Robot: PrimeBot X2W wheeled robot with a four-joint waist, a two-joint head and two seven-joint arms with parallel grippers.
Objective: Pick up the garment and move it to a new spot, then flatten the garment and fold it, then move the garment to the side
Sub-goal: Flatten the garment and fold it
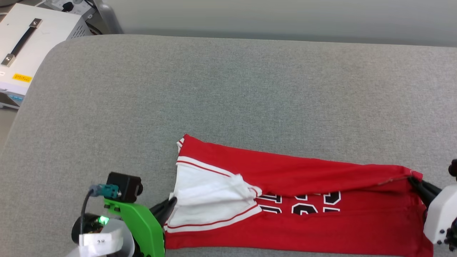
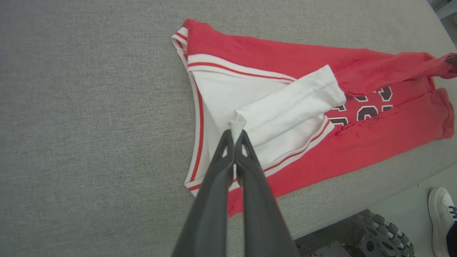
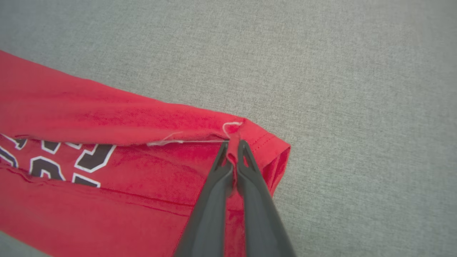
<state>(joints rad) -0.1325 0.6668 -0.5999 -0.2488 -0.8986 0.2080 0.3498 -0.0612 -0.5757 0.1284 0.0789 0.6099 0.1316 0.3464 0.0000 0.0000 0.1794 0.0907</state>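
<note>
The garment (image 1: 285, 185) is a red jersey with white sleeves and black white-outlined numbers, lying lengthwise near the front edge of a grey cushioned surface, its far long edge folded over toward me. My left gripper (image 1: 173, 200) is shut on the tip of a white sleeve (image 2: 285, 107) at the garment's left end; the pinched white cloth shows between the fingers (image 2: 236, 132). My right gripper (image 1: 412, 180) is shut on the red hem corner at the right end, a fold of red fabric (image 3: 257, 139) caught between its fingers (image 3: 234, 148).
The grey cushioned surface (image 1: 228, 89) stretches wide behind the garment. A white equipment case (image 1: 32, 39) with a black handle stands off its far left corner. In the left wrist view the robot base (image 2: 357, 239) and a person's white shoe (image 2: 441, 214) show below the front edge.
</note>
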